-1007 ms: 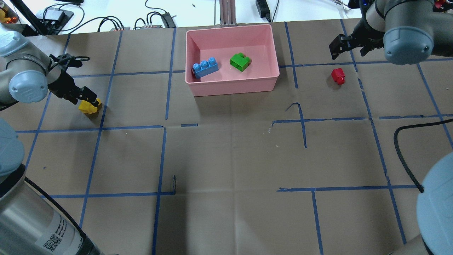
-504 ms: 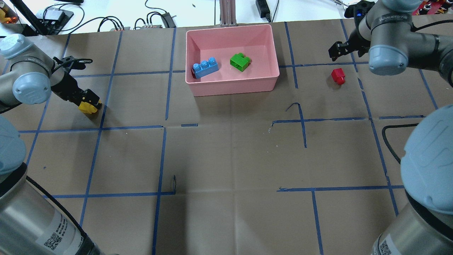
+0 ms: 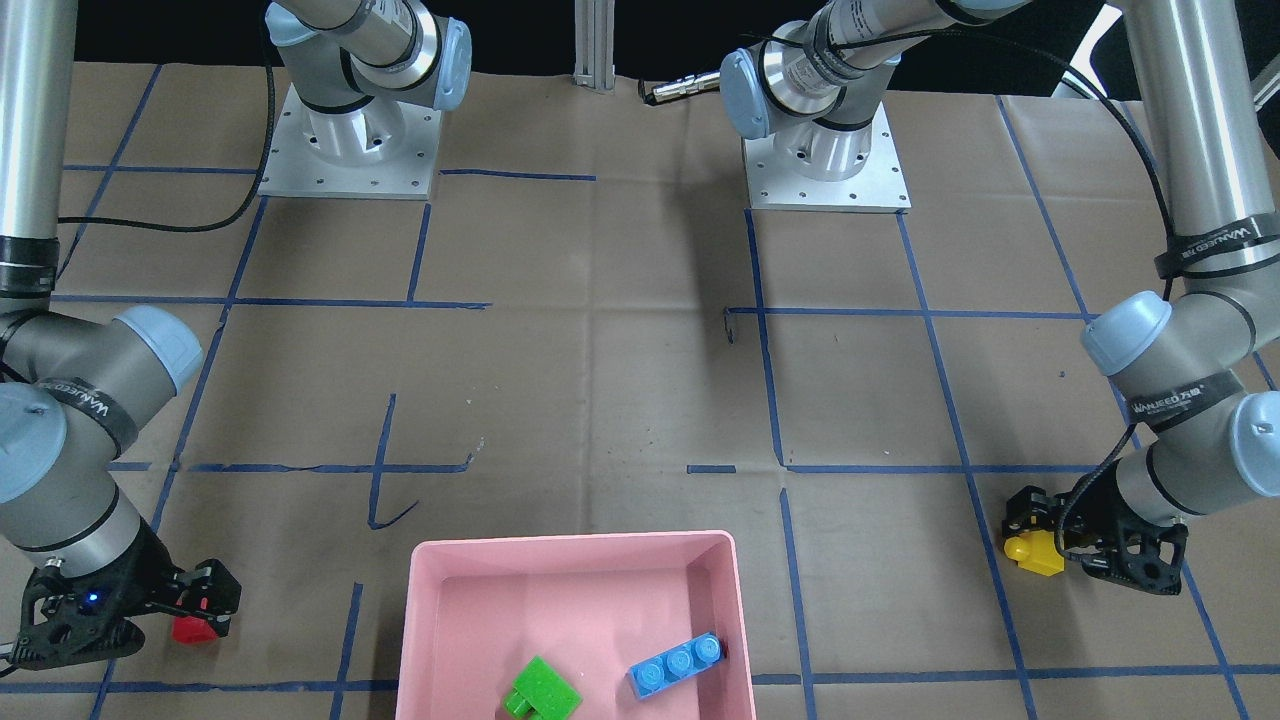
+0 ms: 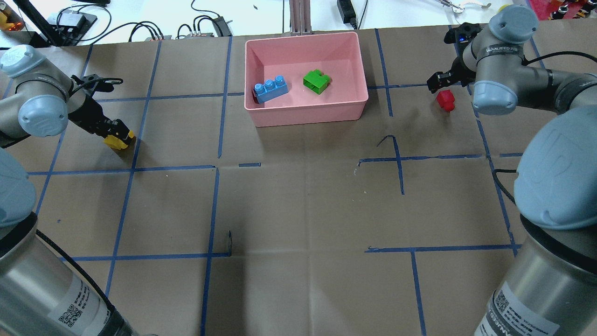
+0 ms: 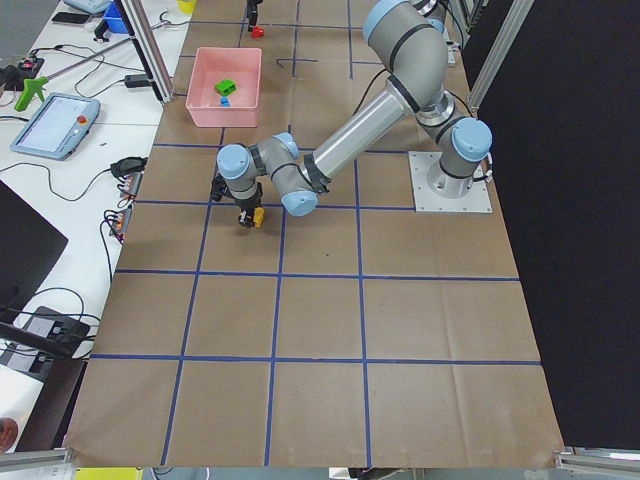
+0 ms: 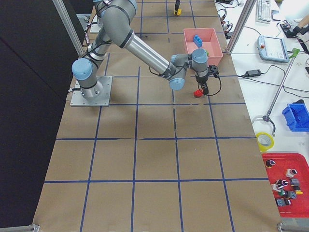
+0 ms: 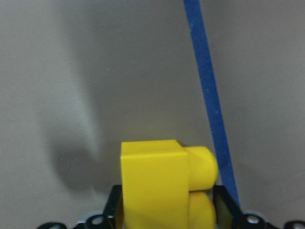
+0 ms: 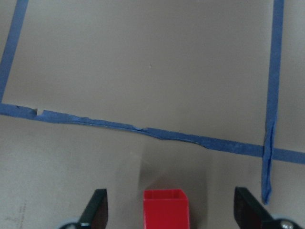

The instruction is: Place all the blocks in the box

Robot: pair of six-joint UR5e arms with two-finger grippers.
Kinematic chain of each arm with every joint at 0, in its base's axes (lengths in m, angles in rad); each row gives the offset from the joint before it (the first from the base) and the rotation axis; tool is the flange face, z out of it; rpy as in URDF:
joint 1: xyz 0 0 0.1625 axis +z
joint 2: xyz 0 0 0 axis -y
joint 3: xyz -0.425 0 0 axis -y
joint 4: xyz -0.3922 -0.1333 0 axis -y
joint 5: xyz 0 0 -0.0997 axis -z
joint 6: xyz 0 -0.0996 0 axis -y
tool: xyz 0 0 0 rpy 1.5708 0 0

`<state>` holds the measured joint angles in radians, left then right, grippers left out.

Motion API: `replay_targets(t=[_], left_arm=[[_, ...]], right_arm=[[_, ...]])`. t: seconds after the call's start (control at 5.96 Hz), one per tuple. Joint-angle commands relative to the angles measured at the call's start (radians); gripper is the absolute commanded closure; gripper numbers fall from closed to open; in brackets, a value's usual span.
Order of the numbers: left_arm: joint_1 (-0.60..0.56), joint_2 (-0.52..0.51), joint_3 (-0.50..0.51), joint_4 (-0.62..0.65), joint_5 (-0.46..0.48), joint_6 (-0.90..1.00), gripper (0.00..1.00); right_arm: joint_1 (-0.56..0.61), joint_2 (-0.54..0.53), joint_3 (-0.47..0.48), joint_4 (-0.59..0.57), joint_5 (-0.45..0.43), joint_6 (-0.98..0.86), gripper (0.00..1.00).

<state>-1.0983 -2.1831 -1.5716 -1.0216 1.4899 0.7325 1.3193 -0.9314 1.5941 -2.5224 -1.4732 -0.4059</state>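
Left end effector (image 4: 115,132) clamped on yellow brick (image 7: 152,186). Right end effector (image 8: 167,205) fingers apart, straddling red brick (image 4: 445,99) on tabletop (image 4: 298,200). Blue brick (image 4: 270,88), green brick (image 4: 316,81) lie in pink box (image 4: 308,114).

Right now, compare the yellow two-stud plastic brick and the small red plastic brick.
The left end effector clamps the yellow two-stud plastic brick; the right end effector's open fingers stand clear of the small red plastic brick. Yellow is left of the pink plastic box, red right; both outside it.
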Motion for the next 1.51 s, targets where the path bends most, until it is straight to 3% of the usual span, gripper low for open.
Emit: replay_targets(t=[0.0, 0.17, 0.34, 0.5, 0.67, 0.84, 1.18, 1.34], left_arm=[[-0.002, 0.023, 0.028, 0.000, -0.002, 0.004, 0.89], [-0.003, 0.055, 0.089, -0.027, 0.004, 0.004, 0.90], [-0.006, 0.098, 0.157, -0.143, 0.006, 0.002, 0.90], [-0.008, 0.120, 0.247, -0.276, 0.006, 0.001, 0.90], [-0.046, 0.118, 0.363, -0.392, 0.009, -0.010, 0.90], [-0.117, 0.103, 0.472, -0.484, 0.010, -0.121, 0.90], [-0.317, 0.089, 0.535, -0.523, -0.005, -0.519, 0.90], [-0.403, 0.050, 0.545, -0.500, -0.011, -0.695, 0.90]], right_arm=[[-0.011, 0.017, 0.010, 0.005, 0.013, -0.002, 0.15], [-0.017, 0.016, 0.010, 0.042, 0.010, -0.004, 0.36], [-0.018, 0.011, 0.010, 0.045, 0.008, -0.005, 0.50], [-0.017, 0.005, 0.009, 0.048, 0.010, -0.004, 0.82], [-0.017, 0.003, 0.007, 0.050, 0.010, -0.005, 0.92], [-0.015, -0.001, 0.000, 0.051, 0.011, -0.005, 0.95], [-0.006, -0.102, -0.022, 0.105, -0.001, -0.004, 0.93], [-0.006, -0.150, -0.013, 0.125, -0.001, -0.005, 0.97]])
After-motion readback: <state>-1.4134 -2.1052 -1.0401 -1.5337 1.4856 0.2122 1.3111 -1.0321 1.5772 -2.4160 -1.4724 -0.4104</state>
